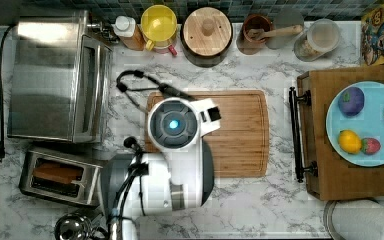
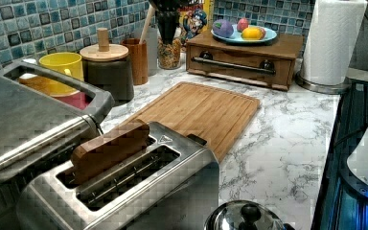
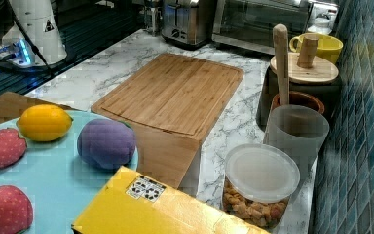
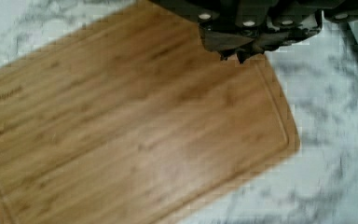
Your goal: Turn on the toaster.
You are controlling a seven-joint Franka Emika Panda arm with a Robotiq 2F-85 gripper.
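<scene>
- Top view: the toaster (image 1: 60, 176) sits on the counter (image 1: 280, 200), beside the cutting board (image 1: 240, 135), toward the top view's left.
- Left view: a brown slice (image 2: 109, 149) stands in the toaster's slot.
- Wrist view: the claw (image 4: 242, 49) hangs above the cutting board, fingertips together, empty.

The marble counter (image 1: 280, 200) carries everything; under the gripper (image 4: 242, 53) lies the bamboo cutting board (image 1: 230, 135), flat on the marble; to the top view's left of the gripper stand the toaster (image 1: 60, 176) and, just beside it, the larger toaster oven (image 1: 55, 75); beyond the board stand jars and a yellow mug (image 1: 159, 26); well apart from the gripper sits a wooden box (image 1: 330, 170).
</scene>
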